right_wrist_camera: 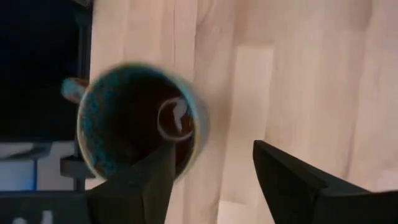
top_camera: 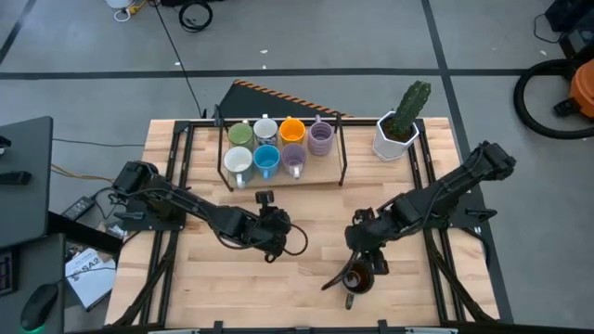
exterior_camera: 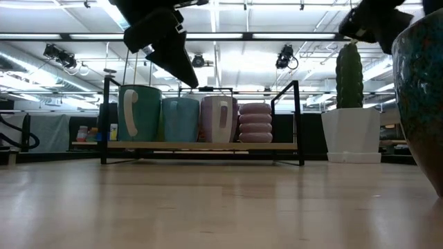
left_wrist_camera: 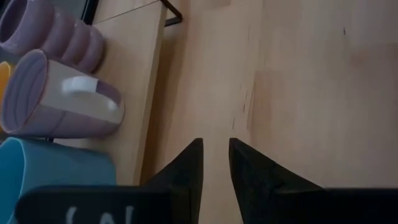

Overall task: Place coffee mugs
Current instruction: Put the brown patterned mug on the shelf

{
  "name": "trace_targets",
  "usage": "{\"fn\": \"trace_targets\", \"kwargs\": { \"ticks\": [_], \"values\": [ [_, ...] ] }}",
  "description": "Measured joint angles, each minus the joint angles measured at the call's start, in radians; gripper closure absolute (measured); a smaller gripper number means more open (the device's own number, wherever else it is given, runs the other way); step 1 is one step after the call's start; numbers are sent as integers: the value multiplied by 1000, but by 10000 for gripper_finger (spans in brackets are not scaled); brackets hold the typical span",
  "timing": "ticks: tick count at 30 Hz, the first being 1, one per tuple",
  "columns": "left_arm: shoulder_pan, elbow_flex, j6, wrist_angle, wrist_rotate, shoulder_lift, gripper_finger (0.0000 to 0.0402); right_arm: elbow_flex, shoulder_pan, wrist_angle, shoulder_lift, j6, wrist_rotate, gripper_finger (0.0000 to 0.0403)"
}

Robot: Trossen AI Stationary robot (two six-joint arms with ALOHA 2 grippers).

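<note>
The dark mug (top_camera: 358, 276) stands upright on the bench (top_camera: 306, 297) near its front edge, well apart from the rack (top_camera: 283, 176) where seven mugs already sit in two rows: green (top_camera: 240, 134), grey-white (top_camera: 265, 129), orange (top_camera: 292, 131) and ribbed lilac (top_camera: 321, 138) behind, white (top_camera: 237, 164), blue (top_camera: 266, 161) and a second lilac (top_camera: 293, 159) in front.

Risk: the right gripper (right_wrist_camera: 211, 171) is directly over the dark mug with its fingers apart, and one finger (right_wrist_camera: 149, 180) appears, in the right wrist view, to overlap the mug's rim (right_wrist_camera: 140, 121). It is not inside the rim but merely above it. A descent slightly off line would land a finger on the rim and tip or push the mug toward the front edge. A closure on the rim alone could let the glazed wall slip. The remaining rack slot sits beside the second lilac mug and the rack's end post, so a carried mug could knock either.

Pose: the right arm reaches in from the bench's right side, wrist pointed down at the mug. The left gripper (left_wrist_camera: 214, 165) hovers above bare bench just in front of the rack, its fingers nearly together and holding nothing.

The cactus pot (top_camera: 397, 134) stands clear to the right of the rack.
</note>
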Motion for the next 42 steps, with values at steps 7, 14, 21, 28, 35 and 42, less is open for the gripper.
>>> {"fn": "trace_targets", "kwargs": {
  "ticks": [7, 14, 21, 28, 35, 42],
  "values": [
    [16, 0, -18, 1, -3, 0, 319, 12, 5, -28, 94, 69, -9, 183],
    [20, 36, -84, -125, -3, -29, 319, 13, -3, -30, 168, 112, -53, 216],
    [10, 35, -126, -213, -19, -144, 319, 13, -2, -38, 215, 84, -53, 269],
    [-9, 35, -147, -234, -33, -215, 319, 12, -32, -49, 210, -73, -15, 357],
    [-15, 35, -146, -208, -67, -230, 319, 42, -127, -62, 210, -341, 51, 358],
    [-13, 34, -149, -210, -65, -229, 319, 182, -237, -85, 209, -558, 145, 358]
  ]
}}
